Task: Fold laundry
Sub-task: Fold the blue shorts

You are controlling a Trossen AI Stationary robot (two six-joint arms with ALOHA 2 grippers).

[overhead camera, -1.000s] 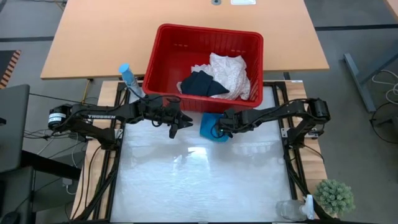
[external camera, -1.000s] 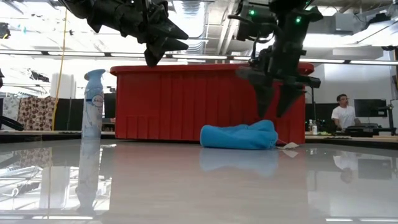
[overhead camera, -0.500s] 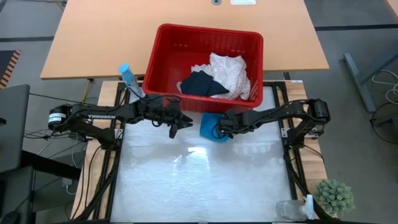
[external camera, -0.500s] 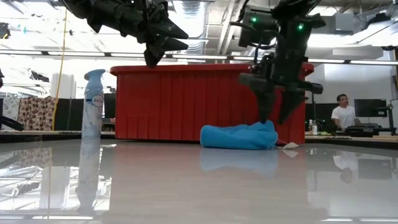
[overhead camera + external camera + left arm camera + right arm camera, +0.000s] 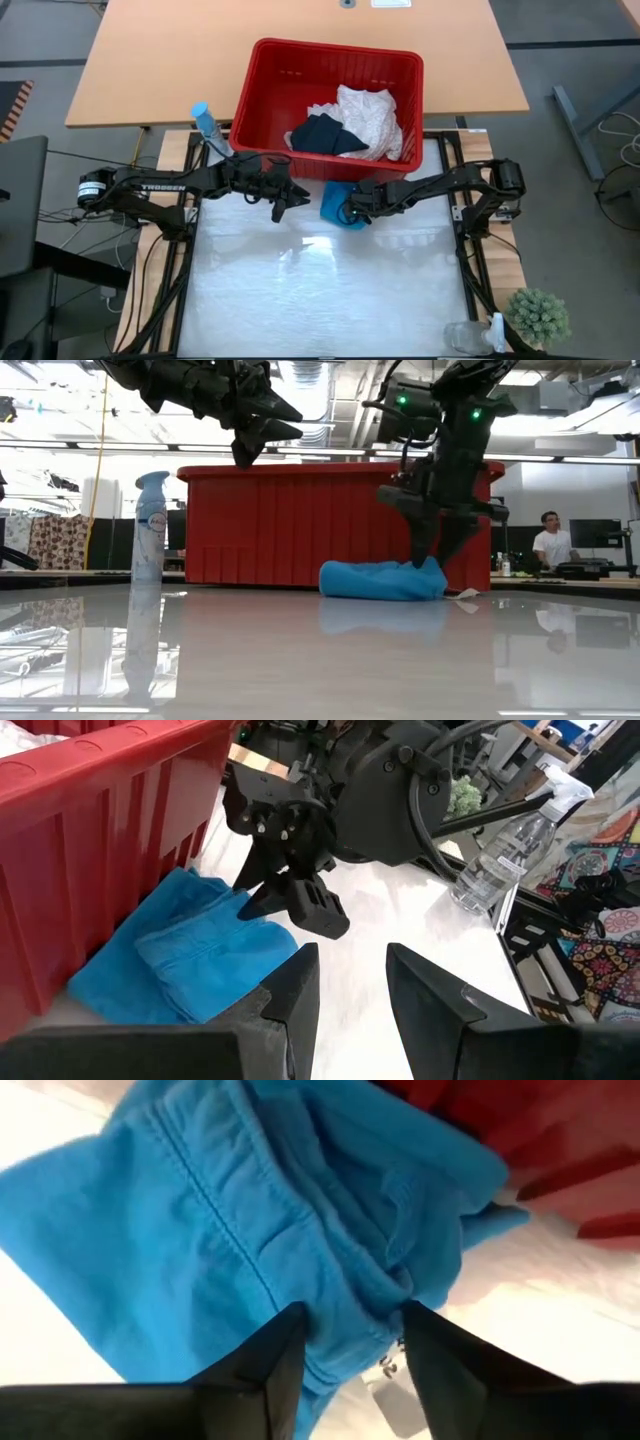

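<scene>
Lowered right gripper now closing on turquoise garment on glossy white table; left gripper hovers parted

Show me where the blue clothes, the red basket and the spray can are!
blue garment (image 5: 375, 580), low view, middle of the bundle.
red basket (image 5: 290, 525), low view, its front wall.
spray can (image 5: 150, 525), low view, its body.

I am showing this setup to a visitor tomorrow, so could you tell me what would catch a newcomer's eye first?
Probably the red basket at the table's far edge, with a cream lacy cloth and a dark garment piled inside. Next, the bright blue garment lying on the table just in front of it, where the right gripper has its jaws down on the fabric. The left gripper hangs above the table beside it, empty.
</scene>
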